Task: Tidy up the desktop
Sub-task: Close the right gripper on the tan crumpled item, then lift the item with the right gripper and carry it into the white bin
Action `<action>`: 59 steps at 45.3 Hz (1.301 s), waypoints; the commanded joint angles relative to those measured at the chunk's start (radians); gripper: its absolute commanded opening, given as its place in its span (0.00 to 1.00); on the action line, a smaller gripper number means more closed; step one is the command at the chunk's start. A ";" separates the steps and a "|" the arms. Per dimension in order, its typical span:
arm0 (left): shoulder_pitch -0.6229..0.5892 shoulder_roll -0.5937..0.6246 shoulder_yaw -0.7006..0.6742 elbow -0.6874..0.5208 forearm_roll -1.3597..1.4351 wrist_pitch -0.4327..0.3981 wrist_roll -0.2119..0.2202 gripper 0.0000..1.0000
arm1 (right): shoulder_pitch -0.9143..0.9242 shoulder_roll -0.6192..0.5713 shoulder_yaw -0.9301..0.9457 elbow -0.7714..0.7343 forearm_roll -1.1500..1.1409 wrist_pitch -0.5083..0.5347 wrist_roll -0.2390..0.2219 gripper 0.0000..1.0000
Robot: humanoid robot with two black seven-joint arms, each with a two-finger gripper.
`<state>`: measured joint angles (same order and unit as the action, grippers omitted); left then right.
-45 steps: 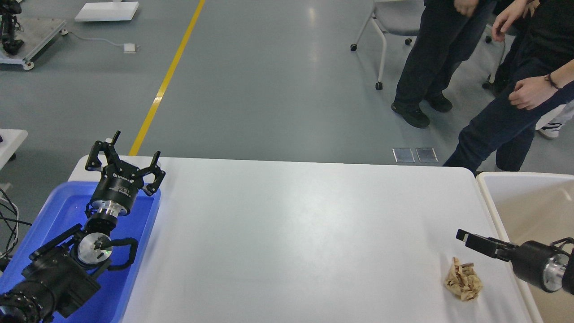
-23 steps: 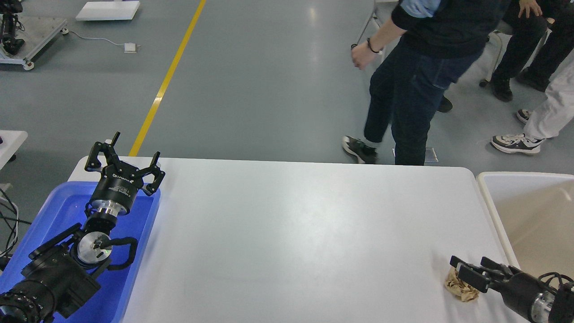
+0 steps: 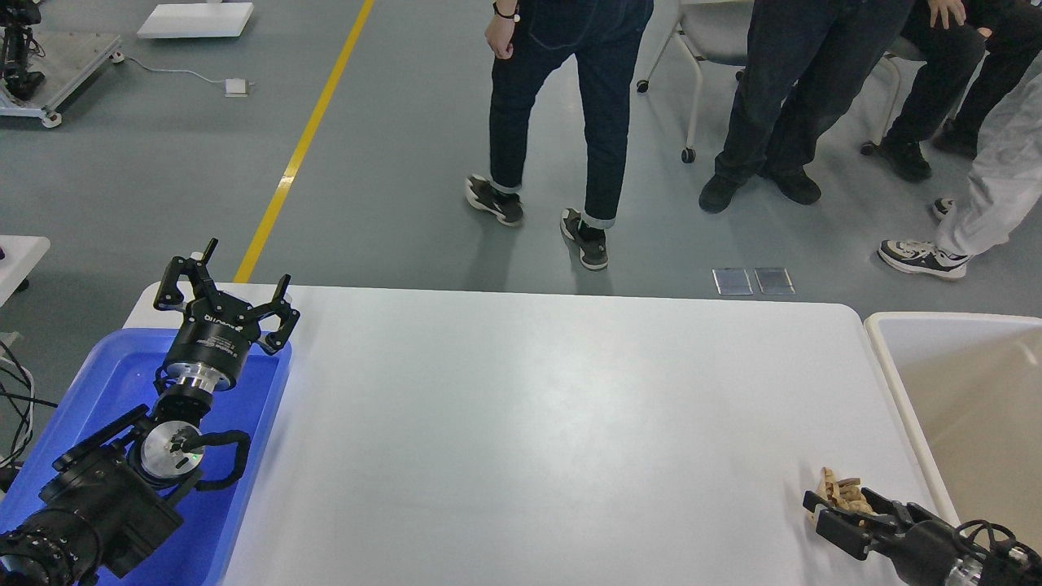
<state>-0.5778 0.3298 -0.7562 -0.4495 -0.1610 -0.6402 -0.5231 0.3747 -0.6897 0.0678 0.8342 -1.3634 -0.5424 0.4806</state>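
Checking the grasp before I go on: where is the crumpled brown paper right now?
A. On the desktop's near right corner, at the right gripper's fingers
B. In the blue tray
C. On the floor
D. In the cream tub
A: the crumpled brown paper lies on the desktop, with the right gripper around its near side.

No text you can read for certain, only faint white lettering on the left gripper (image 3: 226, 295) body, too small and blurred to make out.

Desktop (image 3: 521, 423) centre open; crumpled paper (image 3: 838, 491) near right corner.
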 commanded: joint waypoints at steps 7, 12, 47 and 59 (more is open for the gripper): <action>0.000 0.000 0.000 0.000 0.000 0.001 0.000 1.00 | 0.000 0.065 -0.008 -0.127 0.003 -0.007 0.049 1.00; 0.000 0.000 0.000 0.000 0.000 -0.001 0.000 1.00 | -0.007 0.065 -0.008 -0.139 0.010 -0.008 0.056 0.95; 0.000 0.000 0.000 0.000 0.000 -0.001 0.000 1.00 | 0.007 0.049 -0.039 -0.159 0.082 -0.010 0.101 0.00; 0.000 0.000 0.000 0.000 0.000 -0.001 0.000 1.00 | 0.036 -0.189 -0.026 0.113 0.150 0.006 0.184 0.00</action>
<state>-0.5783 0.3298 -0.7562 -0.4495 -0.1612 -0.6412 -0.5231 0.3838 -0.7009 0.0340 0.7459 -1.2739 -0.5492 0.6072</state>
